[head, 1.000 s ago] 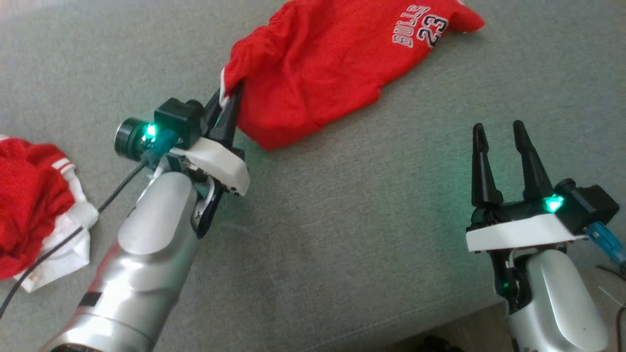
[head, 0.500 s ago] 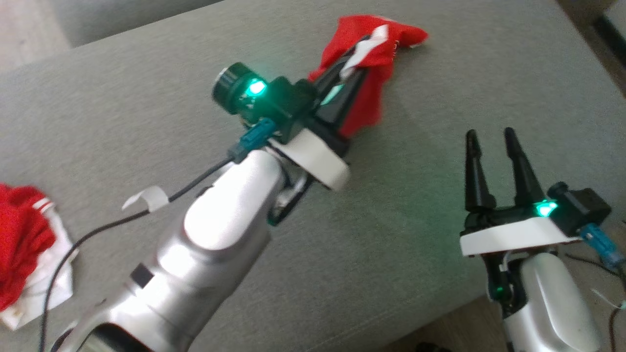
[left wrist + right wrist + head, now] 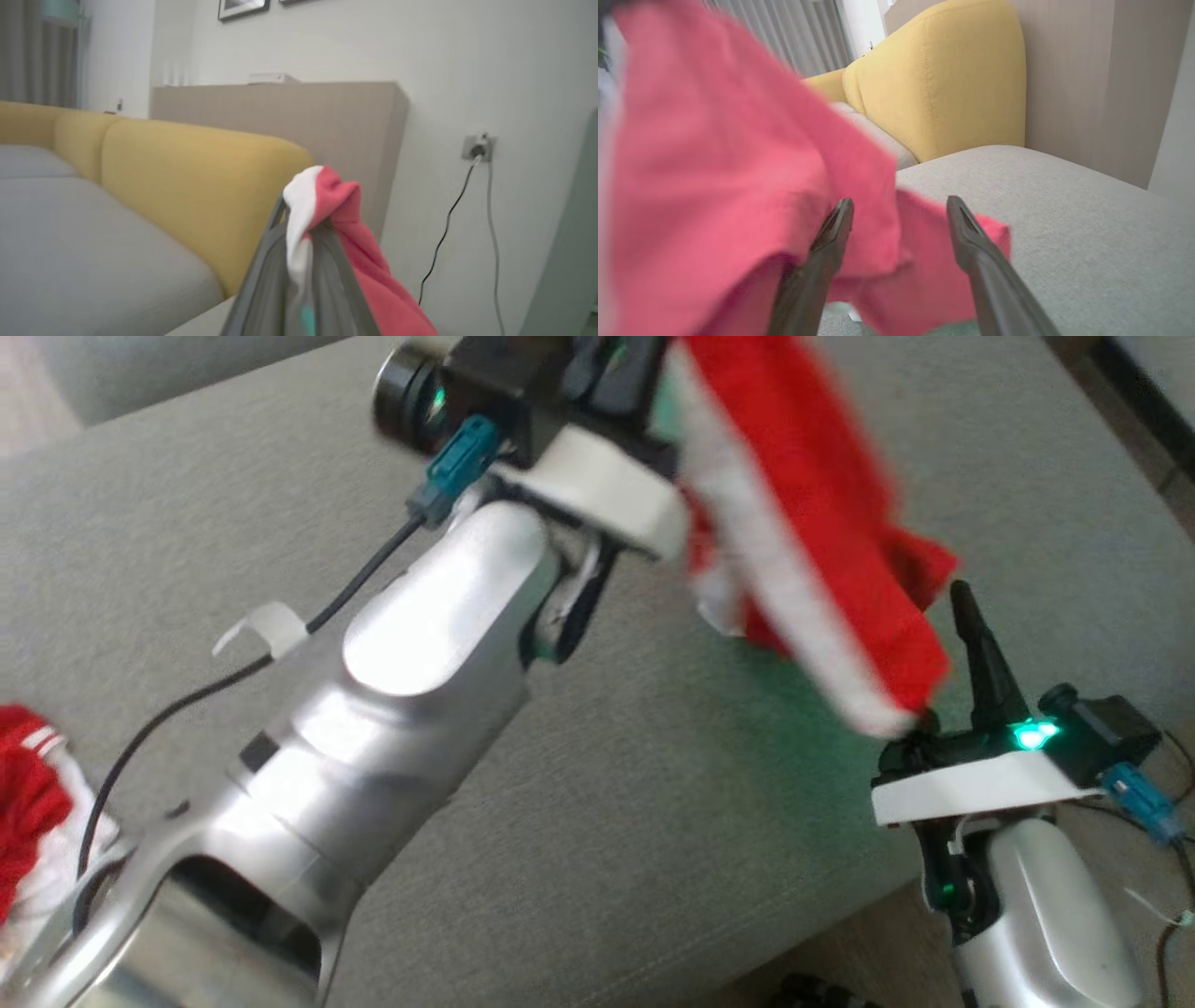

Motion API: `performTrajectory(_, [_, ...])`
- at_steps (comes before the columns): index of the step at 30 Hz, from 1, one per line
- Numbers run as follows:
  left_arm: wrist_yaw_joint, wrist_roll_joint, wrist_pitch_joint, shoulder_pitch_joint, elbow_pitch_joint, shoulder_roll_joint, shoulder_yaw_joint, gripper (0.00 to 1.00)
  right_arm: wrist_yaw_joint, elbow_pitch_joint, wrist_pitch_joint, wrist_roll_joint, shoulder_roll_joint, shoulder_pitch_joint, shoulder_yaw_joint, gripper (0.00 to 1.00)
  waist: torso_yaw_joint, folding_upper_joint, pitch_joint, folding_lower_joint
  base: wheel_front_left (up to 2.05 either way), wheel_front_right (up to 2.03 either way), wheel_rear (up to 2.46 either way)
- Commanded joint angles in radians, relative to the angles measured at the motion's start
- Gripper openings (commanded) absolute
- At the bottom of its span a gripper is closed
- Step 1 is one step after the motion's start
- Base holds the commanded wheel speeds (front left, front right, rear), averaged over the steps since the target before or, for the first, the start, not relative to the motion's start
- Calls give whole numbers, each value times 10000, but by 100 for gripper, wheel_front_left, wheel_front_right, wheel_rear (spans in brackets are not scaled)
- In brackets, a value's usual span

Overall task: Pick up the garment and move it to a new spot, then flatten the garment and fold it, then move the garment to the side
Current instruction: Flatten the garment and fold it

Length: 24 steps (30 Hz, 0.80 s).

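Red mesh garment with a white stripe (image 3: 812, 523) hangs in the air above the grey fabric sofa seat (image 3: 653, 821), its top edge bunched between the tightly closed jaws of the left gripper (image 3: 302, 233). Its lower end drapes down onto the right gripper (image 3: 900, 205), which sits near the seat's front edge with jaws spread wide, gripping nothing; in the head view the cloth hides one of its dark fingers (image 3: 980, 653). Another crumpled red and white cloth (image 3: 28, 803) lies on the seat far to the left.
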Motion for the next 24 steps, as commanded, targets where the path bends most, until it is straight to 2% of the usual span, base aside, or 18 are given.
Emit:
performTrajectory(1, [-52,-13,-107,-98,217,185,214,0,65,-377,-63,-35,-39,-144,120,100,314,0,213,0,0,0,0])
performTrajectory(5, [-314,39,-184,628,1542,529,-13,0,65,-423,-63,-160,-39,-187,-46,100,871,0,434,0,0,0,0])
performTrajectory(11, [-372,30,-263,1563,3226,940,-47,0,65,-373,-63,-537,-39,-270,-150,100,1757,0,515,0,0,0,0])
performTrajectory(12, [-342,52,-277,1634,3442,969,-20,73,65,-357,-63,-593,-39,-290,-140,100,1867,0,496,0,0,0,0])
performTrajectory(13, [-302,65,-290,1697,3621,977,30,100,65,-350,-63,-638,-39,-309,-147,100,1971,0,483,0,0,0,0])
performTrajectory(17, [-213,128,-318,1804,3670,901,575,100,65,-293,-63,-834,-39,-345,-174,100,2364,0,404,0,0,0,0])
performTrajectory(24, [-348,1360,-323,2390,1906,938,1792,100,65,-209,-63,-1062,-39,-272,-196,100,2797,0,-63,0,0,0,0])
